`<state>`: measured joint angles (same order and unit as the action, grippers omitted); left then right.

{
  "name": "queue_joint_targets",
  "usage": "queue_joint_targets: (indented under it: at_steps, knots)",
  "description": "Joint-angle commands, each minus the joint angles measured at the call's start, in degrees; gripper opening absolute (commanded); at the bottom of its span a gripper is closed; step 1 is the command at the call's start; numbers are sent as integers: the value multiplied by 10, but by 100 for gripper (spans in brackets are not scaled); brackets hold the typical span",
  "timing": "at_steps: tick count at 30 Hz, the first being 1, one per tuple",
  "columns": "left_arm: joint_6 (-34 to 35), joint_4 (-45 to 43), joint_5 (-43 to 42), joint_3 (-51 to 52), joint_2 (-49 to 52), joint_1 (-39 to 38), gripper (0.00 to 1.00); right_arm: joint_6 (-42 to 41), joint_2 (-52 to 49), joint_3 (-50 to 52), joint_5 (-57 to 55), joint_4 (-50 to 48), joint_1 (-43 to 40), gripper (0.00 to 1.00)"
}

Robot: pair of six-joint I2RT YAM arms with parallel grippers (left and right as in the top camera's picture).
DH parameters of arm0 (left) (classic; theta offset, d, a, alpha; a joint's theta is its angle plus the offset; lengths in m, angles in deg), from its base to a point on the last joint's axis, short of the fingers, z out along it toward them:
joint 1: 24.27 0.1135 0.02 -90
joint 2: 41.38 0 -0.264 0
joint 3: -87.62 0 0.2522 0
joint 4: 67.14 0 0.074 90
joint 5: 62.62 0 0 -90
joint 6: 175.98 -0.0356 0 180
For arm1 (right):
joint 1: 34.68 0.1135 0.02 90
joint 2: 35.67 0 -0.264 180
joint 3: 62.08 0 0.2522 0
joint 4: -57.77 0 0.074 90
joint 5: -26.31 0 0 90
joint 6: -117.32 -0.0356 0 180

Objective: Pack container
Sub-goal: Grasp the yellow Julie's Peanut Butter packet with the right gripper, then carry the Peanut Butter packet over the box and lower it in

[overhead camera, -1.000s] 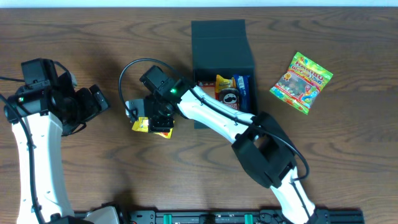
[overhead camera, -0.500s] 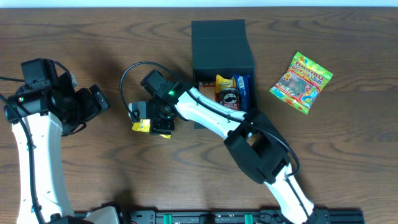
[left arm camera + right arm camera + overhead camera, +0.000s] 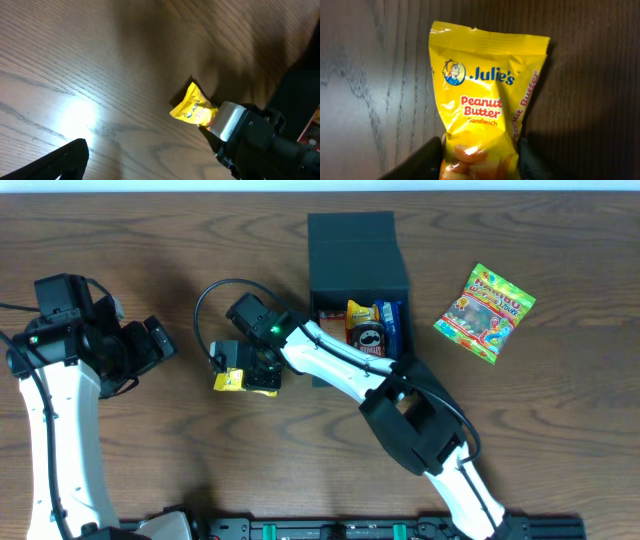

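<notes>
Overhead, the light is even and the focus sharp; the container casts only a soft shadow. In the left wrist view, white glare washes the table left of the Julie's peanut butter sandwich packet, with deep shadow above it. The right wrist view is dim: the packet's print is crisp, the right gripper blurred.

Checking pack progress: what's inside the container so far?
Inside the container: a Pringles can, a yellow packet and a blue packet. The dark lid is folded back, and the right arm hides the front edge.
</notes>
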<state>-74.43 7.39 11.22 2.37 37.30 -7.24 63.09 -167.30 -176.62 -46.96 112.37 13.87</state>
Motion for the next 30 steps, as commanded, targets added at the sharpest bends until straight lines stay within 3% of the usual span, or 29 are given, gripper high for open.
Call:
queue_joint_targets:
  at_steps: [1, 3, 8, 11, 15, 24, 30]
  knots:
    - [-4, 0, 0, 3, 3, 3, 95, -15, -12, -10, -7, 0, 3, 37]
    - [-4, 0, 1, 3, 3, 3, 95, -15, -12, -10, -7, 0, 5, 33]
    - [-4, 0, 0, 3, 3, 3, 95, -23, -12, -10, -7, 2, 6, 33]
    - [-4, 0, 1, 3, 3, 3, 95, -42, -12, -10, -7, 1, 6, 23]
    - [-4, 0, 0, 3, 3, 3, 95, -55, -7, -10, -7, 1, 4, 17]
    - [-4, 0, 0, 3, 3, 3, 95, -56, 38, -10, -7, 1, -9, 10]
    - [-4, 0, 0, 3, 3, 3, 95, -112, 83, -10, -32, 1, -32, 6]
